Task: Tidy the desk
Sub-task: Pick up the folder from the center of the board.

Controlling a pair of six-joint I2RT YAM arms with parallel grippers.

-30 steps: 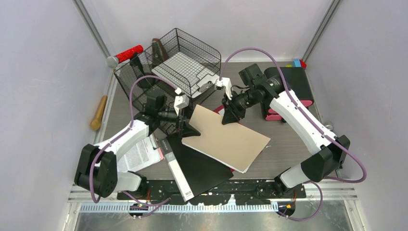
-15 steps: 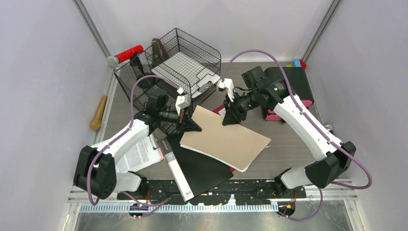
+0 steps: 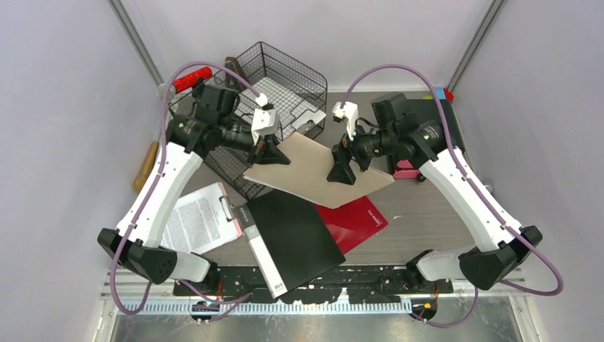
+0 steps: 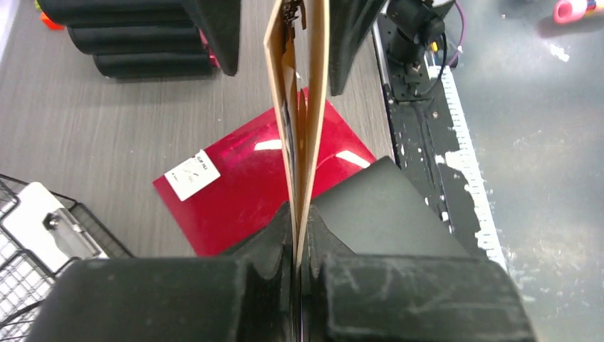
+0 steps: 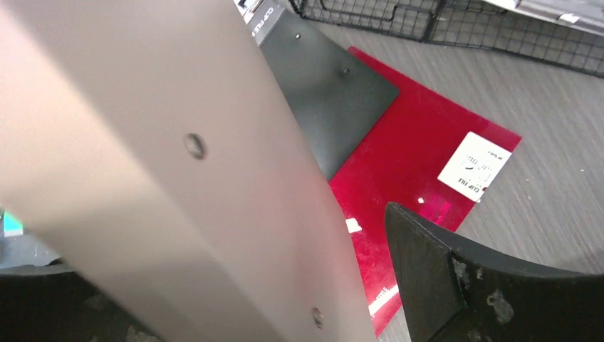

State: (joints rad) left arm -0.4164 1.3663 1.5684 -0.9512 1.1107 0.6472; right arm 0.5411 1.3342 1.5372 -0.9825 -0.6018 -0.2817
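Up off the desk point(image 3: 427, 221) the tan folder point(image 3: 313, 167) has come, and it now hangs over the red folder point(image 3: 360, 221) and black binder point(image 3: 292, 235) lying there. The left gripper point(image 3: 274, 153) is pinched tight on its edge. The right gripper point(image 3: 342, 171) has let go, and its fingers stand apart, one each side. So one arm can carry it. What is inside is hidden.

Light: bright, even, from overhead.
Shadows: soft and faint on the desk point(image 3: 413, 228).
Glare: white streaks across the glossy red folder point(image 4: 263, 192).
Blur: tan folder point(image 5: 164, 164) soft and washed out close to the right wrist lens; top view sharp.
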